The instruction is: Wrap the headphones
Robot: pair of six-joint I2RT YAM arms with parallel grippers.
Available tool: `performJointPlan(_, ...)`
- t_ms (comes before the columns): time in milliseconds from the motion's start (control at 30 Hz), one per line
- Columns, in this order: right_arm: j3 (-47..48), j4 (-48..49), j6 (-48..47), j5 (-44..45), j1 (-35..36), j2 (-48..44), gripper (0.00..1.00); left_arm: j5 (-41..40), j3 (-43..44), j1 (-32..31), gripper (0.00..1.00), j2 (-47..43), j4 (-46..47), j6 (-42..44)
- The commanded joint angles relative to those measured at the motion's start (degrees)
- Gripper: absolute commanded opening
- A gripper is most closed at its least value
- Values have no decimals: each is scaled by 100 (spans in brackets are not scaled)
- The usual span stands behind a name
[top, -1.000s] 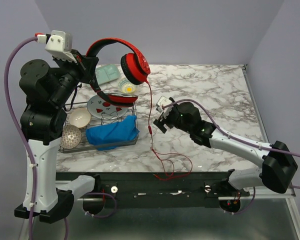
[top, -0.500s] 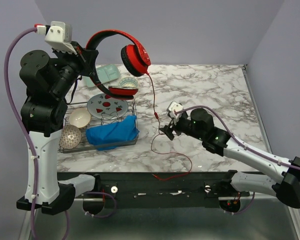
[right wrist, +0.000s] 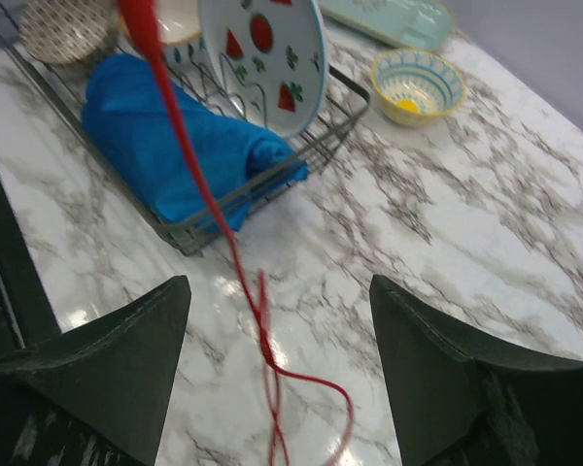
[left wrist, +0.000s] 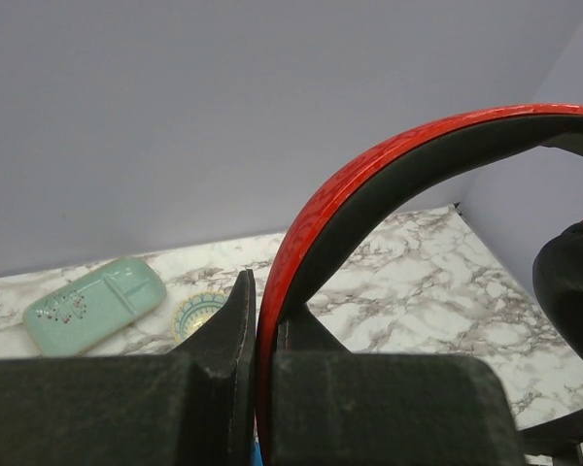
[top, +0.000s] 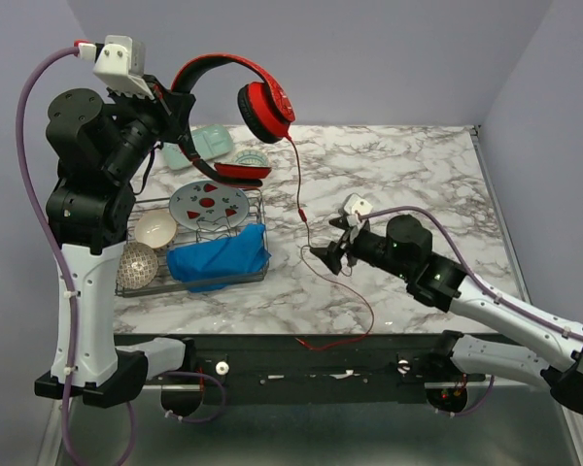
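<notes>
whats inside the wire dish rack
In the dish rack sit a rolled blue cloth, a plate with red fruit prints standing on edge, a white bowl and a speckled bowl. Whatever lies under the cloth is hidden.

**Headphones (top: 235, 97) aloft, cable (top: 299, 184) hanging**

Red outside. The black-lined headband (left wrist: 389, 165) is pinched in the left gripper (top: 175, 105) and arches out from it. One cup (top: 265, 110) sits high beyond the fingers, the other cup (top: 243, 175) below them. The thin cable drops from the upper cup and passes between the spread fingers of the right gripper (top: 332, 250), clear of both. Slack loops lie beneath.
</notes>
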Motion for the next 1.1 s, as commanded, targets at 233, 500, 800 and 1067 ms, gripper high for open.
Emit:
performJointPlan(233,678,1720,684,58,212,1446,64,84,-68,38,0,-144,268,-299)
performJointPlan(500,513,1211,755,557,212,1309,1,-284,-550,38,0,-215,373,17)
performJointPlan(800,2286,-2611,-106,3299,431,1316,1,-2595,-2114,-716,0,13,1155,1897)
performJointPlan(1067,3929,-3651,-843,4409,572,1922,1,-3000,-2502,-1876,0,409,1024,3145)
